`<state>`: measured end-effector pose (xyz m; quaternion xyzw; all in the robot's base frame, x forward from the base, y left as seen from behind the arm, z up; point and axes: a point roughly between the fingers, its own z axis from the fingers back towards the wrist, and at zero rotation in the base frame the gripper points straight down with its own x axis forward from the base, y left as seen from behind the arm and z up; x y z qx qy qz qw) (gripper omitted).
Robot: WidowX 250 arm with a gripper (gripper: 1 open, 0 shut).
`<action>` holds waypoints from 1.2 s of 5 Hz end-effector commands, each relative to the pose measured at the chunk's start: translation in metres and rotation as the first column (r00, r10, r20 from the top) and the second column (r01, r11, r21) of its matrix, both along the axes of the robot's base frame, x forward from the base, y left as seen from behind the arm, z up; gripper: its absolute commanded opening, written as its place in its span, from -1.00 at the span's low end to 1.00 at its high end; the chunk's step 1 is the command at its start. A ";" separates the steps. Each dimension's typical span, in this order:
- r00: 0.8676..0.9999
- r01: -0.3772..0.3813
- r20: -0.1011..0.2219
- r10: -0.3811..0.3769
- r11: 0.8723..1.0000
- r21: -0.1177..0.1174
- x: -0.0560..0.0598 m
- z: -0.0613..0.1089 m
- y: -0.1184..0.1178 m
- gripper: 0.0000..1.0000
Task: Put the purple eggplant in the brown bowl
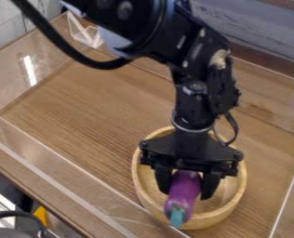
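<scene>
The brown bowl (232,197) sits on the wooden table near the front right. My gripper (190,183) hangs straight down over its middle, with the fingers (216,180) on either side of the purple eggplant (182,197). The eggplant is tilted, its teal stem end pointing toward the bowl's front rim and its body inside the bowl's outline. The jaws are shut on the eggplant's upper part. Whether the stem end touches the bowl's floor cannot be told.
Clear plastic walls (62,200) enclose the wooden table (87,112) on the left and front. The black arm (175,46) reaches in from the upper left. Bare wood lies left of the bowl.
</scene>
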<state>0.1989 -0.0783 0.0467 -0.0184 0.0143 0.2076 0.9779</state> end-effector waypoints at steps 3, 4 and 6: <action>0.999 0.028 0.026 -0.028 1.000 0.007 0.031 0.006 0.007 -1.00; 0.999 0.035 0.024 -0.035 0.999 0.012 0.029 0.006 0.012 -1.00; 0.998 0.059 0.016 -0.059 0.998 0.015 0.026 0.002 0.003 -1.00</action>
